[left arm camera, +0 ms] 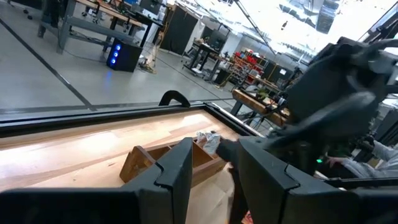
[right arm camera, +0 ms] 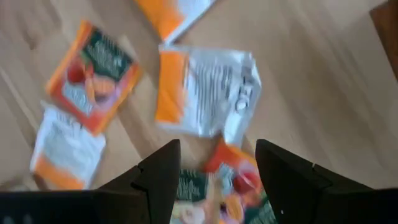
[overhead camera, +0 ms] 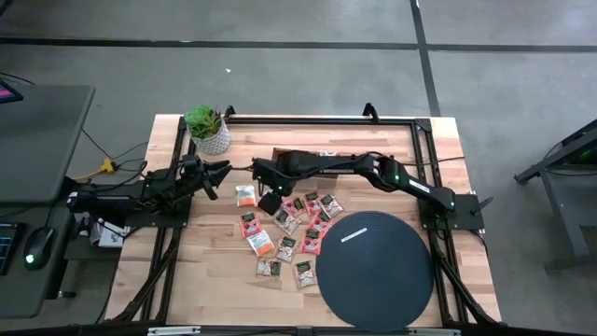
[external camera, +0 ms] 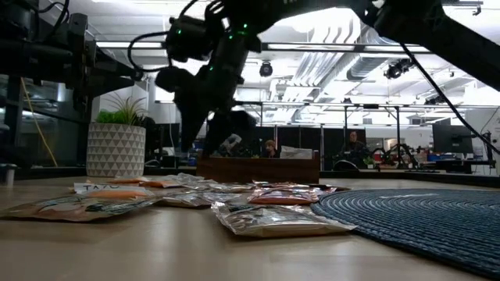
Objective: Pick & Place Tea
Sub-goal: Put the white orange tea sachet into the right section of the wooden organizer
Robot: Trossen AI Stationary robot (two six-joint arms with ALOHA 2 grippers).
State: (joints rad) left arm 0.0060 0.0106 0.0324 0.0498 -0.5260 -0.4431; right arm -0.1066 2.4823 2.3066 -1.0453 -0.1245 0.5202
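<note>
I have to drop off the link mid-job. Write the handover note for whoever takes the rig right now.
Right gripper: open and empty, hanging over the tea sachets near the pile's upper left edge.
Left gripper: jaws parted, empty, waiting at the table's left side near the potted plant.
Sachets lie loose on the wood between the wooden tray and the black disc; none is held.
Done: one light sachet shows in the tray, as far as can be seen.
Left: nearly the whole pile to pick and place.
</note>
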